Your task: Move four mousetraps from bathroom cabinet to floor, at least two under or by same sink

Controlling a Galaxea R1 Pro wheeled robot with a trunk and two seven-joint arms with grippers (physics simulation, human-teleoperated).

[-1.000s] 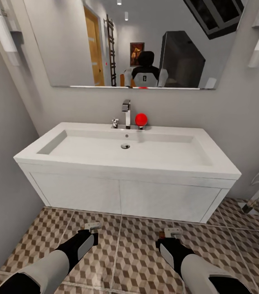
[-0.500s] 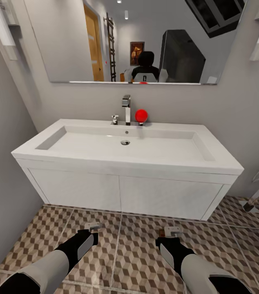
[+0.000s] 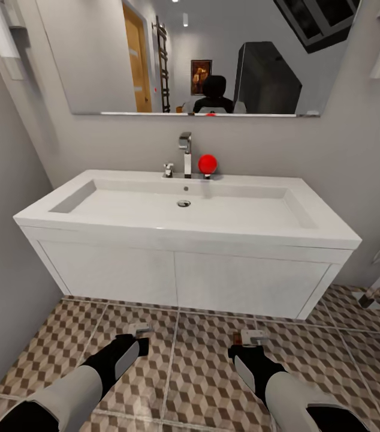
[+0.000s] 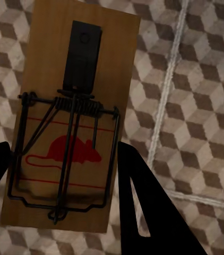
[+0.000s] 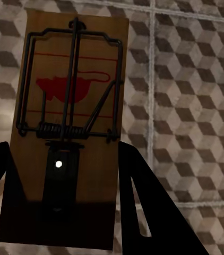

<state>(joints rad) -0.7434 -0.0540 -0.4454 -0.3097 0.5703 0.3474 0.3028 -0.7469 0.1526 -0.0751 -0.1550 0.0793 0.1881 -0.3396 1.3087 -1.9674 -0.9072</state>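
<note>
Directly ahead of you stands the sink (image 3: 184, 207), a white basin on its two-door vanity (image 3: 178, 279), with the bathroom floor (image 3: 202, 372) running under and in front of it. Both arms are held low and forward over the tiles, which suits a set-down close to the vanity front.

Left gripper (image 4: 64, 175): fingers closed on either long edge of a mousetrap (image 4: 72, 114), board flat and facing the wrist camera, spring wire and red mouse print clear. In the head view the same trap is hidden; the pale tab at the wrist tip (image 3: 140, 329) is part of the gripper.

Right gripper (image 5: 64, 175): likewise clamped across the second mousetrap (image 5: 72, 125), gripped at the bait-plate end, wire bar pointing away from the wrist. Head view shows it at (image 3: 253, 337).

Judgement: gripping by the edges keeps your fingers off the wire. Both traps hang above the tiles, not yet resting on them; height above the floor cannot be read. Placing these two just in front of the vanity would satisfy the next-to-sink condition. The other two traps remain to be accounted for.
</note>
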